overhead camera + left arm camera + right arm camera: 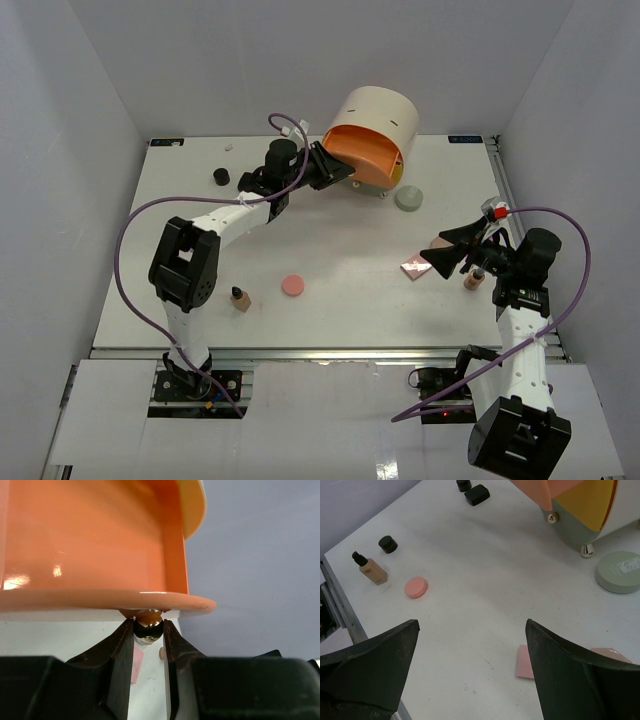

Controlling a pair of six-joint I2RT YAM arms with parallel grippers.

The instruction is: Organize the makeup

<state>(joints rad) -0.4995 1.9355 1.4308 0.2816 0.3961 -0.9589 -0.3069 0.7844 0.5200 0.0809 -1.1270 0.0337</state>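
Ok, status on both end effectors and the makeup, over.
Left end effector shut on knob of orange drawer, drawer open. Right end effector open beside pink palette. Other makeup scattered on table.

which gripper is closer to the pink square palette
right. the right gripper hangs open just beside the pink square palette; the left gripper is far off at the back, shut on the knob of the orange drawer.

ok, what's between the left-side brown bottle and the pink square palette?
Only the pink round compact, nearer the bottle; the rest is bare table. Clear in the top view.
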